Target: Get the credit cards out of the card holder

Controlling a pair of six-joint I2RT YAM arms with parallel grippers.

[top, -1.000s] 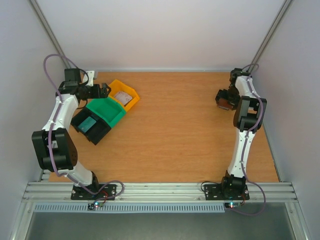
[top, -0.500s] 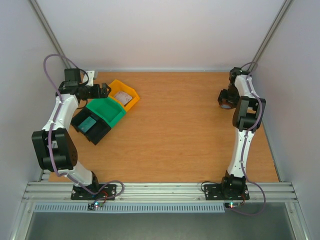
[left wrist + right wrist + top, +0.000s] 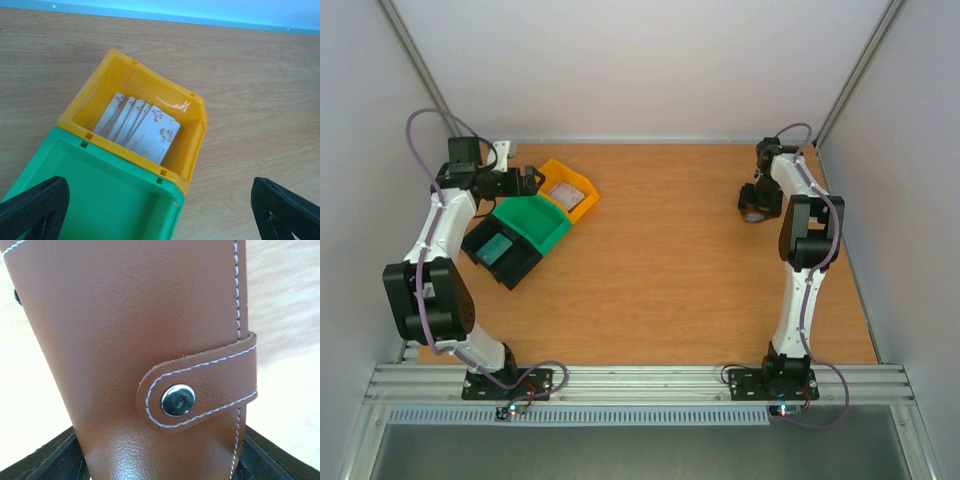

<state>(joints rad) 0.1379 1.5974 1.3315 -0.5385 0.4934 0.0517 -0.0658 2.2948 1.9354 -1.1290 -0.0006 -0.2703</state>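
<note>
The card holder [image 3: 150, 340] is pinched between the fingers [image 3: 45, 460] of the right tool [image 3: 753, 205]. Its brown stitched outside fills the right wrist view, and its tab is fastened by a metal snap [image 3: 178, 400]. It is held well apart from the yellow bin [image 3: 195, 100], on the opposite side of the bench [image 3: 660, 260]. In the overhead view it is almost wholly hidden by the tool.

The credit cards [image 3: 137, 127] are seen inside the yellow bin, fanned in an overlapping stack, pale-faced with red markings.

A green bin [image 3: 100, 200] is set touching the yellow bin's front rim. A black container [image 3: 500, 250] is placed just beyond the green bin, on the side away from the yellow bin.

The left tool [image 3: 159, 192] is spread wide and nothing is held in it. It is held above the line where the green bin meets the yellow bin, and its black fingers [image 3: 35, 212] are seen at both lower corners of the left wrist view.
</note>
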